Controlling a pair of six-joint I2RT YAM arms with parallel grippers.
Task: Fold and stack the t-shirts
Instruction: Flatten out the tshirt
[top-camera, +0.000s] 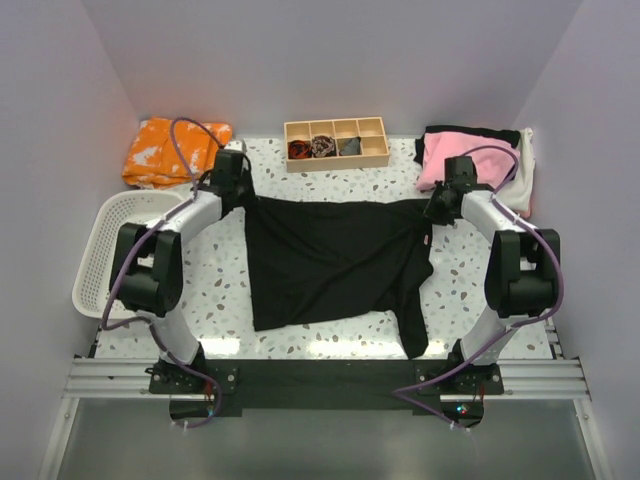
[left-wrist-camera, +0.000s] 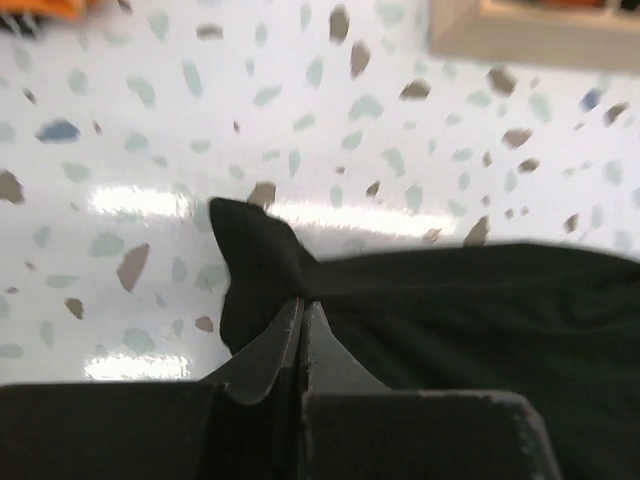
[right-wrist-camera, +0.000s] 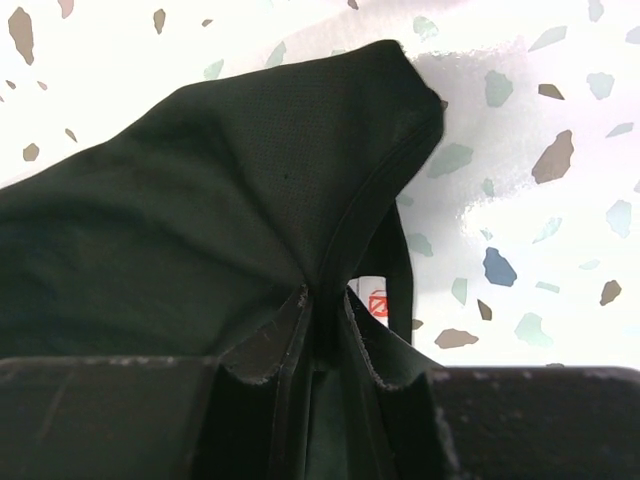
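So far, the black t-shirt (top-camera: 330, 260) lies spread on the middle of the tabletop (top-camera: 215, 290), open to its whole width and with no fold made in it. Its far edge is stretched in a line between the two arms, and a long flap (top-camera: 412, 320), perhaps a sleeve, reaches toward the near edge at the right. The left claw (left-wrist-camera: 303, 318) is closed on the far left corner of the cloth, its fingers pressed together on a thin bit of fabric. The right claw (right-wrist-camera: 325, 305) grips the far right corner at a thick seam, just beside the small white label (right-wrist-camera: 374, 298); its fingers stand a little apart around the bunched cloth. I judge that the task is at its beginning: both corners are taken, but the first fold is not yet done. The heap of other t-shirts (top-camera: 450, 160), pink with black and white ones, waits at the far right, loose as far as I can tell, and I see no finished stack. Further out, a wooden compartment tray (top-camera: 336, 161) stands at the far middle, an orange cloth (top-camera: 160, 152) lies at the far left, and a white basket (top-camera: 92, 262) is at the left side
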